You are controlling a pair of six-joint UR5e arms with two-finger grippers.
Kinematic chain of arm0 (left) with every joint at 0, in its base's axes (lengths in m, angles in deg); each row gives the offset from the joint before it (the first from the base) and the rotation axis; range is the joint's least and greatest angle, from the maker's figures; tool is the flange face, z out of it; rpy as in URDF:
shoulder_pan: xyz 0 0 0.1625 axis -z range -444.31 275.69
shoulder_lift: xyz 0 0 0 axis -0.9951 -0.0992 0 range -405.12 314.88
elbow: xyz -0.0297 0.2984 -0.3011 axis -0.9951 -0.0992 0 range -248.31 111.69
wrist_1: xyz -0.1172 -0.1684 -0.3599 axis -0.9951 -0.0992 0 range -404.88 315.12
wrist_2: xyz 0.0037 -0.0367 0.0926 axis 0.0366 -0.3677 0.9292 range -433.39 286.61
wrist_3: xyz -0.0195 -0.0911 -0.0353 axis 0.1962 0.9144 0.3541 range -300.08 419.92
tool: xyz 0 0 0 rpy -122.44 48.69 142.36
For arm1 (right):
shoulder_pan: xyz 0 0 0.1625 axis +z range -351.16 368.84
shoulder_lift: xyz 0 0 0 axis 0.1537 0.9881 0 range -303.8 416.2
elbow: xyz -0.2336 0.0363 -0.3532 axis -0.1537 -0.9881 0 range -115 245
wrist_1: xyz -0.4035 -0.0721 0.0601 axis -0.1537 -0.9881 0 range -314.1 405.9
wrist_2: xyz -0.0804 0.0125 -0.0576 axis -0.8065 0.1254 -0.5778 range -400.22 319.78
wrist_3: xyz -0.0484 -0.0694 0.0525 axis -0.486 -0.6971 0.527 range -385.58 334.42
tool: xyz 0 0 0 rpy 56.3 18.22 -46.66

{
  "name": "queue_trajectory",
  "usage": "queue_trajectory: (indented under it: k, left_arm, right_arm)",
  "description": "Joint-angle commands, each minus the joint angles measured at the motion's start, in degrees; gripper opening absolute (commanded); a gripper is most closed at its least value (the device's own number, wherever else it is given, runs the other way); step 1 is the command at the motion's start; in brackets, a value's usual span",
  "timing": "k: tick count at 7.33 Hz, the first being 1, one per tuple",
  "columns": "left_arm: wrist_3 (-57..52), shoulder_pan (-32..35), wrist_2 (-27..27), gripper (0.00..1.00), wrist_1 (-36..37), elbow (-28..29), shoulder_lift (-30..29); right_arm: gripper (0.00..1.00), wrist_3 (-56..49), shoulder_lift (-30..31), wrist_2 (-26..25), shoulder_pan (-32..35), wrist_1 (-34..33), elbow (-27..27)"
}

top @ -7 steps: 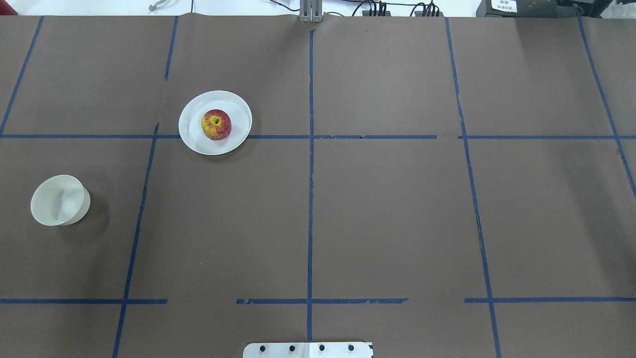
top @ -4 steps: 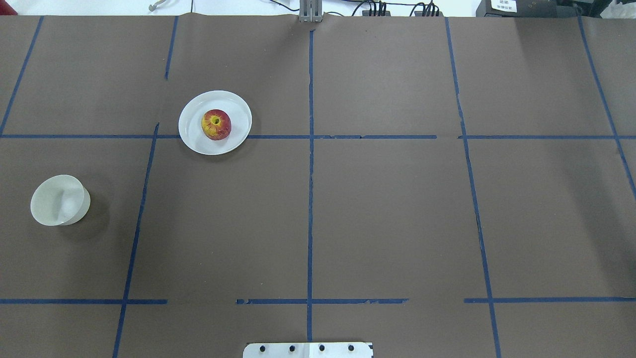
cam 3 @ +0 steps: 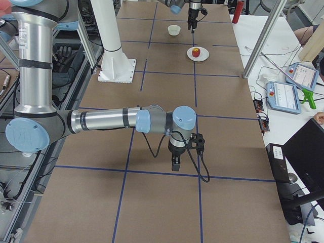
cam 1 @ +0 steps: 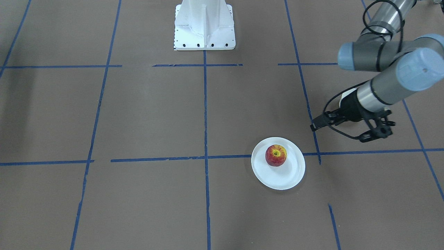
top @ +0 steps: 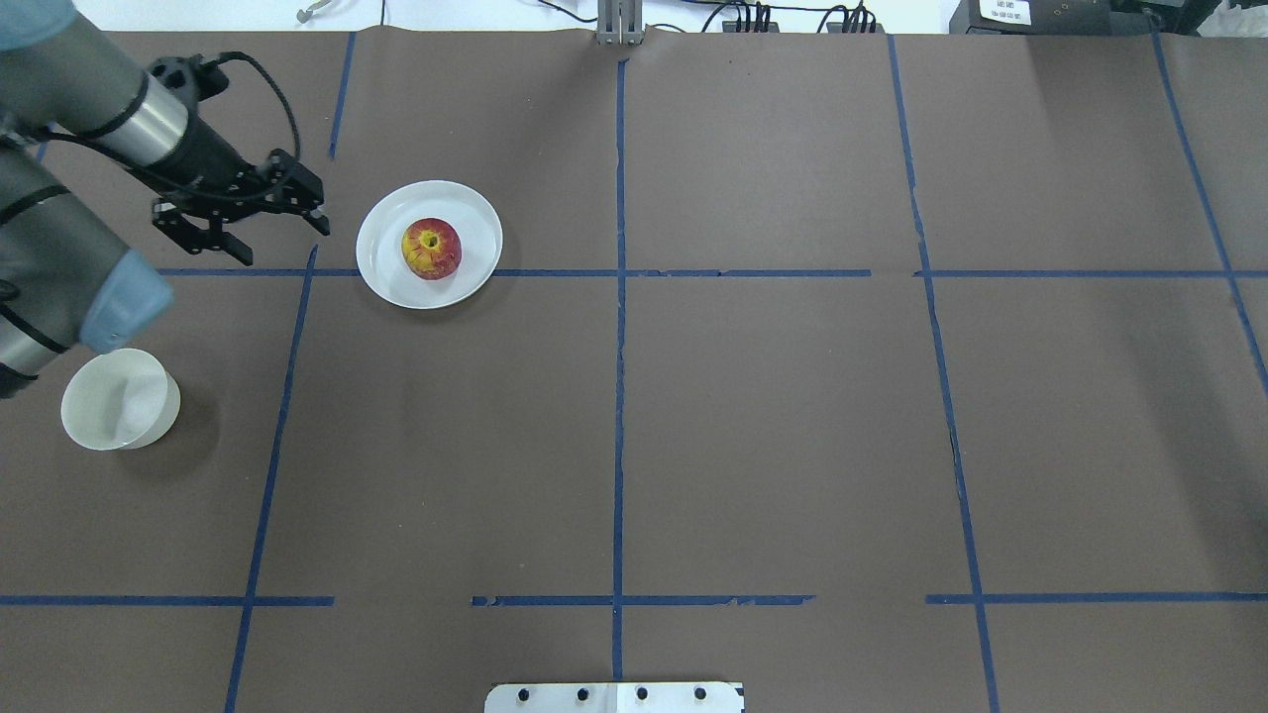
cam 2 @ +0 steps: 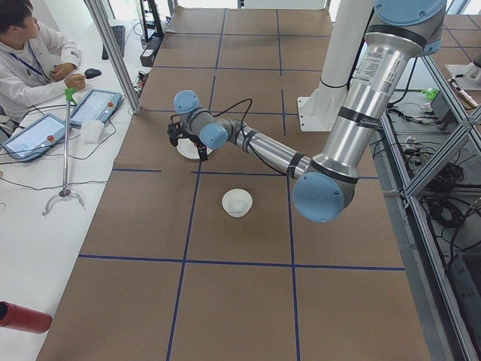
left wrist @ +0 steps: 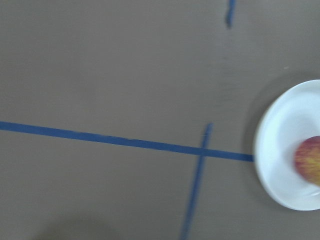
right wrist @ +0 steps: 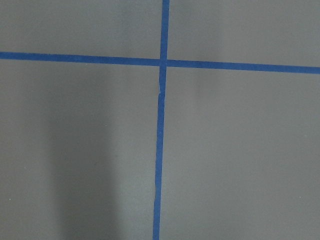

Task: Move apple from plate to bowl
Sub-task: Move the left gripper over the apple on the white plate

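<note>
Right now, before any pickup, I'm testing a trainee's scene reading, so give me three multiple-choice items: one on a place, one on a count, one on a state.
1. Where is the apple?
A in the bowl
B on the plate
C in the left hand

2. How many white dishes are in the overhead view?
A two
B three
C four

3. What state is the left hand in?
A shut on the apple
B shut on the bowl's rim
C open and empty, apart from the plate

Answers:
1 B, the apple sits near the plate's middle.
2 A, only the plate and the bowl show.
3 C, its jaws stand apart with nothing between them.
</note>
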Motion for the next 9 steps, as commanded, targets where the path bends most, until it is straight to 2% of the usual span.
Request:
queue_trajectory:
  k: [1, 2, 3, 5, 9]
  left_arm:
    - [4.3, -5.5, 7.9, 1.00, 5.5, 1.8, -6.4]
    - [4.4, -7.2, 12.5, 1.00, 7.6, 6.9, -11.5]
    - [4.3, -7.7, 14.9, 1.00, 8.1, 10.9, -14.4]
    - [4.0, -10.2, 19.9, 1.00, 7.9, 12.3, -14.4]
    - [3.5, -10.2, 20.2, 1.00, 4.5, 16.6, -15.4]
  right_arm:
    - [1.00, 0.0, 0.0, 0.0, 0.0, 0.0, 0.0]
    - [1.00, 0.0, 0.0, 0.0, 0.0, 0.0, 0.0]
    - [1.00, 0.0, 0.0, 0.0, 0.0, 0.0, 0.0]
    - [1.00, 0.0, 0.0, 0.0, 0.0, 0.0, 0.0]
    - [1.00, 0.0, 0.0, 0.0, 0.0, 0.0, 0.0]
